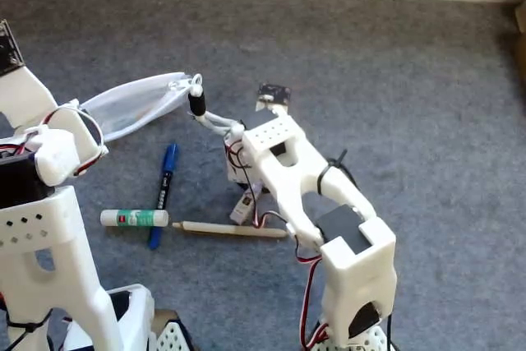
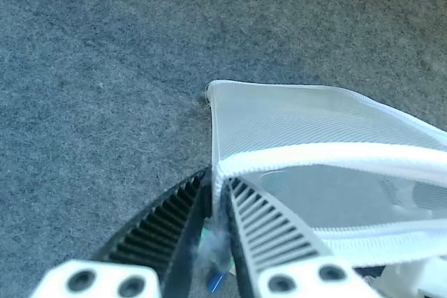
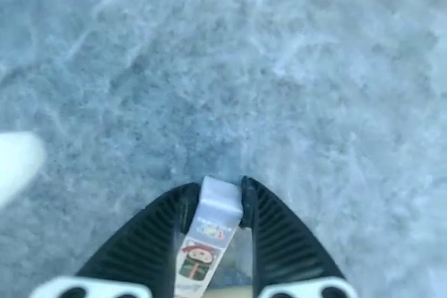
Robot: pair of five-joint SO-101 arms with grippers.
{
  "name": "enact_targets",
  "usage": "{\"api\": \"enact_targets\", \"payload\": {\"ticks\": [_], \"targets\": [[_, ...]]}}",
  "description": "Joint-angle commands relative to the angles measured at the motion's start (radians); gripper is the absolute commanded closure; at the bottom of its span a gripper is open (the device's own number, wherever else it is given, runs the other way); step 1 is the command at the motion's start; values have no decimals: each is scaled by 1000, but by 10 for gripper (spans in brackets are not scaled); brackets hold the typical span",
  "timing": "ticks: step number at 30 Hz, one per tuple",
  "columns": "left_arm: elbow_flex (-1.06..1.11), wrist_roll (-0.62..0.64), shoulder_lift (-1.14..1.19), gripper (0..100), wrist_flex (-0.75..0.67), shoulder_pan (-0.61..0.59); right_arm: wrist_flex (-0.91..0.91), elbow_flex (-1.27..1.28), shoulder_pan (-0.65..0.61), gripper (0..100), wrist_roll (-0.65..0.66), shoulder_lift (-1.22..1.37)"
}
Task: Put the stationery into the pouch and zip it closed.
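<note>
No legible text, glue stick [image 1: 134, 219] label unreadable, blue marker [image 1: 167, 178] print unreadable

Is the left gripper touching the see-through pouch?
Touching. The left wrist view shows the left gripper pinched shut on the white edge of the pouch, with no gap between them.

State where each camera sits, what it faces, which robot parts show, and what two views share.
High view: fixed overhead, looking down; left arm and right arm show.
Left wrist view: wrist-mounted, facing the pouch in the left end effector.
Right wrist view: wrist-mounted, facing the table; right end effector pinches an eraser.
Shared: high and left wrist views show the pouch.
</note>
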Motion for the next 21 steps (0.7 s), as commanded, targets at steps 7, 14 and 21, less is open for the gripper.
{"api": "enact_targets", "payload": {"ticks": [7,14,21], "targets": [[-19,2,-7,993,5,-12,189,-183,18,993,23,-65],[-21,2,-7,993,5,-12,217,-183,18,993,141,-67],[-21,2,-7,993,5,-12,217,-177,13,993,146,-140]]}}
